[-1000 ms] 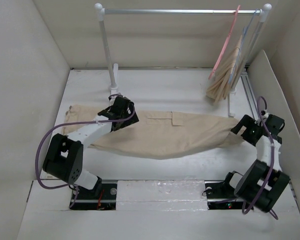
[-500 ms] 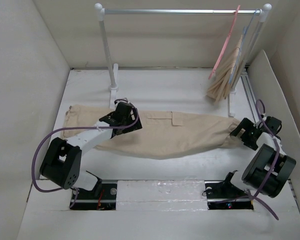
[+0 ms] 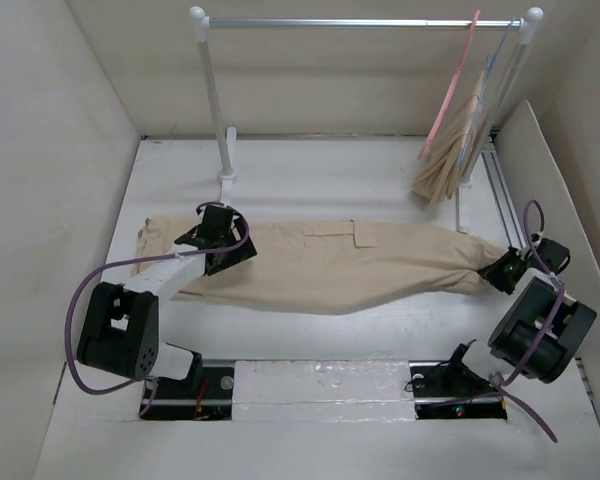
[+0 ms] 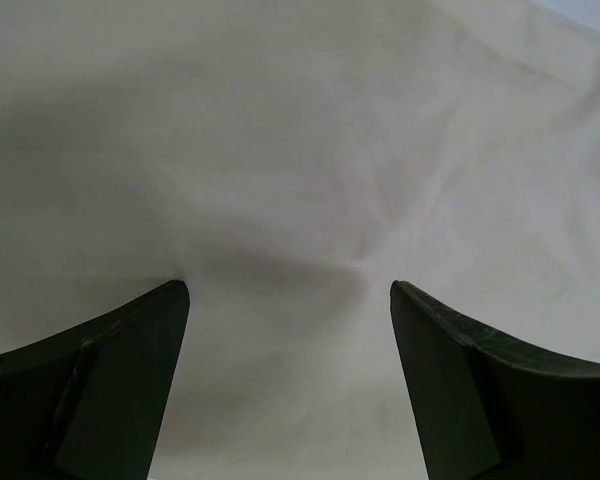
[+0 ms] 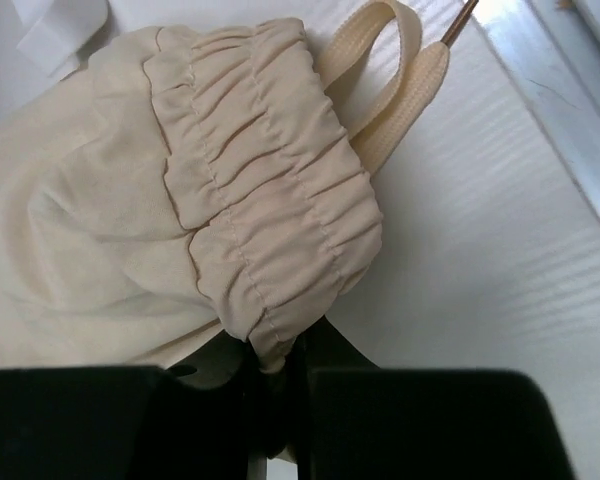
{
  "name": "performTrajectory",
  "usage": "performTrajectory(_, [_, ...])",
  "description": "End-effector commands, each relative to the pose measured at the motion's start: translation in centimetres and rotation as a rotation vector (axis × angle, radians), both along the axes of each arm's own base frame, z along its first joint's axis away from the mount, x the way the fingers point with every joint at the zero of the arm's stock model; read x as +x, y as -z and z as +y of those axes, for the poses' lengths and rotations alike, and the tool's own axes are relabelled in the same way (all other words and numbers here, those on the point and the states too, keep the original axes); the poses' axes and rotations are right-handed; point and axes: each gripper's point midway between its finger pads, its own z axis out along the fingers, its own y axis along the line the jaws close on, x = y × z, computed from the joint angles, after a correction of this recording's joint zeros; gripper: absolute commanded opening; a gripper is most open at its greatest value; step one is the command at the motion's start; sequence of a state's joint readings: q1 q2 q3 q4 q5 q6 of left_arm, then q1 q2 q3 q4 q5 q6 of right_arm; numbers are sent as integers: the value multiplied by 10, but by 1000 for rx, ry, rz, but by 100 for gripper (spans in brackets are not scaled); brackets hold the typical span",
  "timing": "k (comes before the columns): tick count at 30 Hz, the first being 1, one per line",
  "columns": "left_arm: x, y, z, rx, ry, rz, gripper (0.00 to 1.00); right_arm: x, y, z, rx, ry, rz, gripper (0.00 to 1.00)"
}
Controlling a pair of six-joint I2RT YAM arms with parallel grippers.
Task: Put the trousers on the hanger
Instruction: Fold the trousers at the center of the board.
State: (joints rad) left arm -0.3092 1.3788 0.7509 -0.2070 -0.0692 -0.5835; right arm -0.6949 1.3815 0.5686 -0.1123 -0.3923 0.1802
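The beige trousers (image 3: 340, 265) lie stretched across the table from left to right. My left gripper (image 3: 215, 238) hovers low over their left part, open, with only smooth cloth (image 4: 310, 150) between its fingers (image 4: 130, 360). At the right end my right gripper (image 3: 505, 268) is shut on the gathered waistband (image 5: 260, 190), pinching its lower edge. The drawstring (image 5: 390, 90) loops out beside it on the white table. The pink hanger (image 3: 450, 95) hangs from the right end of the rail (image 3: 360, 22), far from both grippers.
A thin wire hanger carrying a bunched beige cloth (image 3: 448, 150) hangs just right of the pink one. The rack's left post (image 3: 215, 100) stands behind the trousers. White walls (image 3: 60, 180) box in the table, with a slanted panel (image 3: 550, 170) and a metal track (image 3: 500, 195) at right.
My right gripper has shut on the waistband and drawn it to the right. My left gripper has slid left along the trousers, still open.
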Motion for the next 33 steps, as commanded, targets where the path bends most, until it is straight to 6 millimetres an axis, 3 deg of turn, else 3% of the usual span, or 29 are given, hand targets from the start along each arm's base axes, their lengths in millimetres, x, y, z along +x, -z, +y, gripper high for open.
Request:
performTrajectory(1, [-17,5,-5,-40,38,34,78,11,-54,-26,-128,3,-50,0])
performTrajectory(2, [-19,8,-4,-44,27,41,78,15,-75,-32,-181,-4,-78,0])
performTrajectory(4, [-26,9,-18,-75,63,51,77,22,-140,-46,-304,2,-164,0])
performTrajectory(6, [-29,10,-27,-77,83,57,77,25,-184,-51,-400,-22,-221,0])
performTrajectory(7, [-32,8,-38,-89,113,59,77,19,-189,-48,-393,-32,-190,0])
performTrajectory(8, [-33,8,-44,-95,129,64,77,24,-225,-55,-472,-56,-223,0])
performTrajectory(10, [-38,6,-66,-107,175,75,77,26,-246,-53,-507,-92,-235,0])
performTrajectory(11, [-40,5,-74,-110,194,79,77,27,-273,-55,-561,-103,-266,0])
performTrajectory(13, [-41,-1,-95,-119,227,74,77,35,-289,-43,-573,-160,-302,0])
performTrajectory(14, [-47,-6,-117,-134,278,71,78,42,-308,-29,-573,-209,-362,0])
performTrajectory(15, [-55,-1,-125,-125,309,88,78,42,-315,-29,-587,-209,-374,0])
performTrajectory(17, [-60,-15,-155,-137,370,68,78,51,-326,-1,-591,-302,-419,0])
performTrajectory(18, [-63,-12,-159,-116,382,87,78,52,-332,9,-602,-331,-434,0])
performTrajectory(19, [-52,-27,-166,-107,370,45,79,53,-333,20,-606,-358,-440,0])
performTrajectory(20, [-47,-35,-168,-105,367,29,79,56,-337,44,-605,-424,-475,0])
performTrajectory(22, [-35,-68,-169,-104,353,-45,79,57,-334,69,-585,-501,-485,0])
performTrajectory(23, [-25,-84,-162,-100,344,-89,79,58,-336,97,-570,-580,-516,0])
performTrajectory(25, [-4,-127,-137,-98,286,-195,79,57,-334,120,-545,-606,-521,0])
performTrajectory(26, [2,-151,-126,-111,263,-255,79,57,-335,147,-515,-664,-552,0])
performTrajectory(28, [17,-176,-93,-101,185,-306,79,57,-345,172,-488,-687,-612,0])
performTrajectory(29, [20,-183,-83,-93,174,-324,79,55,-346,187,-447,-696,-625,0])
performTrajectory(30, [19,-194,-73,-95,157,-344,79,52,-347,214,-428,-762,-649,0])
performTrajectory(31, [23,-201,-61,-90,126,-363,79,54,-351,223,-417,-739,-659,0])
performTrajectory(32, [22,-204,-55,-85,116,-371,79,53,-354,236,-393,-746,-672,0])
performTrajectory(33, [19,-209,-53,-85,113,-385,79,46,-354,261,-368,-803,-686,0])
